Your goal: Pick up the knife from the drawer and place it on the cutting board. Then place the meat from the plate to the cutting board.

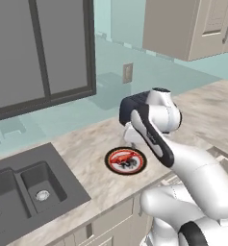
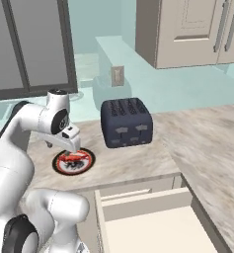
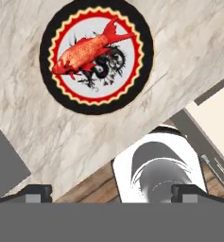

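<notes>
I am hovering my gripper (image 3: 111,193) above the plate (image 3: 52,90), my jaws standing fully released and grasping nothing, because the meat (image 3: 87,49) is lying below me and wide-spread fingers can straddle it on the way down. In the hand view the plate is sitting toward twelve o'clock, its dark rim ringing a pale centre, and the meat is resting across that centre, its long axis running from about eight o'clock up to two o'clock; I am judging that my fingertips (image 3: 34,193) will need turning across that axis. In the right base view the drawer (image 2: 153,222) is standing pulled out at about five o'clock from the plate, so its contents are reachable from above, though I cannot tell whether the knife is inside. The toaster (image 2: 126,122) is standing at roughly two o'clock from the plate, near but apart, leaving my approach unobstructed. The counter (image 1: 82,158) is carrying the plate close to its front edge, within my easy reach.
</notes>
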Available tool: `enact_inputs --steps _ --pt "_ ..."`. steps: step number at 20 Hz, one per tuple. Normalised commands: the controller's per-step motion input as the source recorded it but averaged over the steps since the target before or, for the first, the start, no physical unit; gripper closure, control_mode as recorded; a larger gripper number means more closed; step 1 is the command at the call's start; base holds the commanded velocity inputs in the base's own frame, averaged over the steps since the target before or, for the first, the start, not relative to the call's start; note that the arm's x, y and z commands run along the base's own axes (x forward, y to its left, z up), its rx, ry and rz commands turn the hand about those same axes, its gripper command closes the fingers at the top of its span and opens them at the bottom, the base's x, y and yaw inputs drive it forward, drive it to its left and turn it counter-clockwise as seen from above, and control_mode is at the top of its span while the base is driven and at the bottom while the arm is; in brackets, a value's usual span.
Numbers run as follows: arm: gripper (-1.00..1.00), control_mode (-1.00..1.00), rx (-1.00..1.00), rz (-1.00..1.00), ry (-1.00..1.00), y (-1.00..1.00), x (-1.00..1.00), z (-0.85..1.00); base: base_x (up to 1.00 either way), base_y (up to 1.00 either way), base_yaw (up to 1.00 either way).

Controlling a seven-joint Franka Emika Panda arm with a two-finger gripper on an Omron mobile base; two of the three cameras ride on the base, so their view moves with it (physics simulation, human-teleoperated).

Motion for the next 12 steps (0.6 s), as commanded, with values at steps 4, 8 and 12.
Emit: enact_inputs --steps 4,8,12 --pt "-1.00 -1.00 0.00 -0.05 0.13 0.00 0.55 -0.16 0.00 0.00 0.00" --pt "-1.00 -1.00 0.00 -0.10 0.13 0.01 0.42 -0.25 0.00 0.00 0.00" --pt "-1.00 -1.00 0.00 -0.15 0.10 0.03 0.32 -0.37 0.00 0.00 0.00"
